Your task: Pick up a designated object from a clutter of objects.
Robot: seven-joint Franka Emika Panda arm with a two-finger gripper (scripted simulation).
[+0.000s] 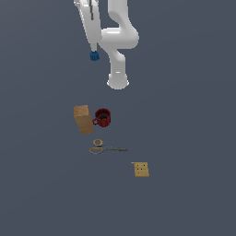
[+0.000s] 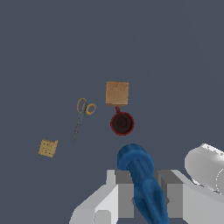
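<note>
Your gripper (image 1: 94, 51) clamps the blue piece (image 1: 94, 56) aloft.
No readable writing anywhere; the red mug (image 1: 103, 118) touches the brown box (image 1: 83, 119) at its 3 o'clock.

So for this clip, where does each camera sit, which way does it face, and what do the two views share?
Exterior view: off the arm, looking down at the floor; shows the white arm, its gripper holding the blue piece high above the box, mug, scissors and dotted square.
Wrist view: on the wrist, looking down past the fingers and blue piece at the floor.
Shared: blue piece, box, mug, scissors, square.
</note>
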